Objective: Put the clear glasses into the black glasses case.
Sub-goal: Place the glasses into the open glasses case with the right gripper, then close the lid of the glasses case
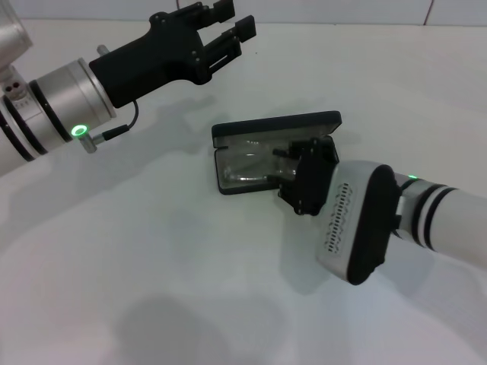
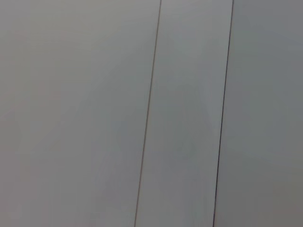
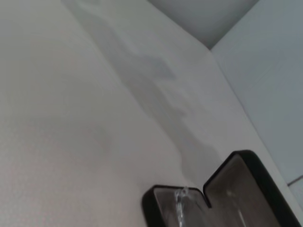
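The black glasses case lies open in the middle of the white table, its lid tilted up at the far side. The clear glasses rest inside its grey-lined tray. My right gripper reaches into the right end of the tray, over the glasses. The right wrist view shows the case's tray and lid, with a clear bit of the glasses between them. My left gripper hangs open and empty, raised at the far left, well away from the case.
The white table stretches around the case, and a tiled wall stands behind it, filling the left wrist view. The left arm's shadow falls on the table to the left of the case.
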You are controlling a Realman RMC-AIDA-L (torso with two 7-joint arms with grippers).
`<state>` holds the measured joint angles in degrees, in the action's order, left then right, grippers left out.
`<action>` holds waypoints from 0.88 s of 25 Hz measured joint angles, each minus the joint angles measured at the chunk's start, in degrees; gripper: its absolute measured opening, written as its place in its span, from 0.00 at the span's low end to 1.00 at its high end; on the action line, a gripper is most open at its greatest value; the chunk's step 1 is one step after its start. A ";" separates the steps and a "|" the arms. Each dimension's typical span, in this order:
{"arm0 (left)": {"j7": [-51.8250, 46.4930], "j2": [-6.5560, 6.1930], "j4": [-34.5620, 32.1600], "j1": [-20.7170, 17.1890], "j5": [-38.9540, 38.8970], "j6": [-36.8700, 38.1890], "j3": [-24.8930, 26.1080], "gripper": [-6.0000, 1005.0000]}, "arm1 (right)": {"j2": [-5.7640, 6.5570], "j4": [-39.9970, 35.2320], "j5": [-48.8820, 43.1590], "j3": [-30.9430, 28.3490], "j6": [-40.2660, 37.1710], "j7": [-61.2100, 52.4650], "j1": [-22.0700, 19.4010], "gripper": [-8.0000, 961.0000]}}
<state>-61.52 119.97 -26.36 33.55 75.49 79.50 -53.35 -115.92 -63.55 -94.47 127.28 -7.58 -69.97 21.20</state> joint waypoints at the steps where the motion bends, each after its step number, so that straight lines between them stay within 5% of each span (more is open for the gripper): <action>1: 0.00 0.00 -0.01 -0.06 -0.02 0.03 0.00 0.47 | 0.08 -0.53 0.09 -0.82 -1.70 -0.02 -0.51 0.37; 8: -0.21 -0.11 0.11 -0.21 0.36 -0.73 0.00 0.46 | 0.29 -3.80 0.16 -15.69 -26.34 -0.82 -4.28 0.38; 13: -0.95 -0.17 0.59 0.47 0.70 -3.92 -0.52 0.46 | 0.32 -1.25 2.51 -32.87 -48.87 -2.08 -5.00 0.38; 17: -5.90 -0.30 0.24 2.82 0.82 -15.23 -8.83 0.46 | 0.83 5.66 2.57 -49.39 -70.80 -1.78 -3.64 0.39; 22: -10.38 -0.34 0.27 6.40 0.89 -29.64 -19.62 0.46 | 3.26 15.79 -1.83 -64.85 -89.32 -1.55 -0.28 0.40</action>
<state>-71.91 119.63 -26.08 39.95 76.38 49.87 -72.97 -112.67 -47.76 -96.30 62.43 -96.90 -71.52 20.92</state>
